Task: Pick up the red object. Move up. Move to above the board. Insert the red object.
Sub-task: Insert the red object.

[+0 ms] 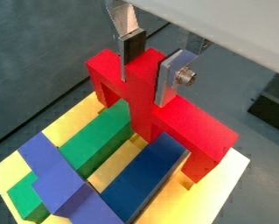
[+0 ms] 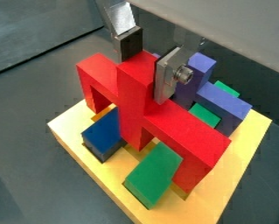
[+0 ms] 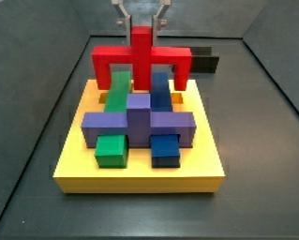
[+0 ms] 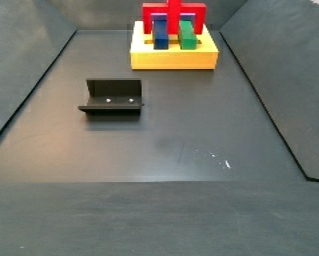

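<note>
Nearest to the camera in a side view is bare dark floor (image 4: 162,200), and further back, at about 10 o'clock from the middle of that picture, stands the fixture (image 4: 112,97), 1 dark L-shaped bracket, well apart from everything else.

At 12 o'clock in that view lies the board (image 4: 175,58), 1 thick yellow slab. On it I count 1 purple cross-shaped block (image 3: 139,119), 1 long green block (image 3: 111,149) and 1 long blue block, both running under the purple one. Behind the board, at about 1 o'clock from it in the other side view, sits the same dark bracket (image 3: 207,64), partly hidden by the red piece.

My gripper (image 1: 149,59) is above the far part of the board. My 2 fingers (image 1: 176,75) stand narrow and clamp the upright stem of the red object (image 1: 177,118) from both sides; the dark pads press on the red.

The red object is 1 arch piece, upright, with its bar across the board and its 2 legs going down on either side of the green and blue blocks. Its legs hang just above the slots in the yellow surface.
</note>
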Tool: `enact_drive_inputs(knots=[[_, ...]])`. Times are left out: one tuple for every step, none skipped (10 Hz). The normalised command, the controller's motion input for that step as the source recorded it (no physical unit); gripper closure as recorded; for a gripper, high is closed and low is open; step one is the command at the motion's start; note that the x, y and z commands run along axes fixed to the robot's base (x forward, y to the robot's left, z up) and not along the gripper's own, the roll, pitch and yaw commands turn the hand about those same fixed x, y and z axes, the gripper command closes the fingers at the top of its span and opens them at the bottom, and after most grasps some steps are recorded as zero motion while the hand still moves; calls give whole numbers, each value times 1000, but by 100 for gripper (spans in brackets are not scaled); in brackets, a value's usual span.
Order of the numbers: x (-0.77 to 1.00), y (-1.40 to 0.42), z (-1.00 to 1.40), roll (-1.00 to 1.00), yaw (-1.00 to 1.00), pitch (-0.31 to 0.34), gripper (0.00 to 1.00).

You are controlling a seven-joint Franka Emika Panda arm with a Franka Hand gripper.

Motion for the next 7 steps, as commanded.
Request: enact_drive_inputs(knots=[[-17,0,0,41,134,0,100],[0,0,0,1,134,0,100],[0,0,0,0,109,0,100],[0,0,0,0,80,11,100],[0,0,0,13,37,29,100],[0,0,0,13,26,0,100],[0,0,-229,16,34,-3,100]])
